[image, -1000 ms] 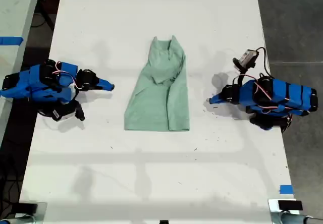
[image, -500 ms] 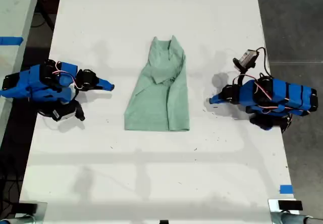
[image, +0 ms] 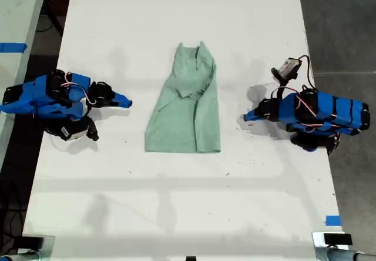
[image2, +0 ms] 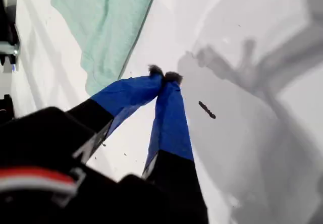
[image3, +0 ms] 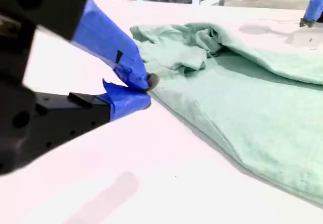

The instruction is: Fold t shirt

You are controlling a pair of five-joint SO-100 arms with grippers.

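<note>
The pale mint-green t shirt (image: 185,114) lies flat on the white table (image: 176,208), folded lengthwise into a narrow strip. Its neck points to the exterior view's top. My first gripper (image: 245,118) rests shut and empty on the table at the exterior view's right, a short gap from the t shirt's edge. The first wrist view shows its blue fingertips (image2: 165,74) pressed together, with the t shirt (image2: 106,22) beyond them. My second gripper (image: 129,103) rests shut and empty at the exterior view's left, also short of the cloth. Its tips (image3: 147,90) sit close beside the t shirt (image3: 242,93).
Blue tape marks (image: 332,220) sit by the table's edge at the exterior view's lower right. A second table with tape (image: 12,47) stands at the exterior view's left. Dark floor borders the table at the exterior view's right. The first arm (image3: 314,4) shows beyond the shirt.
The arm at the exterior view's left has shifted very slightly. The t shirt and the other arm have not moved.
</note>
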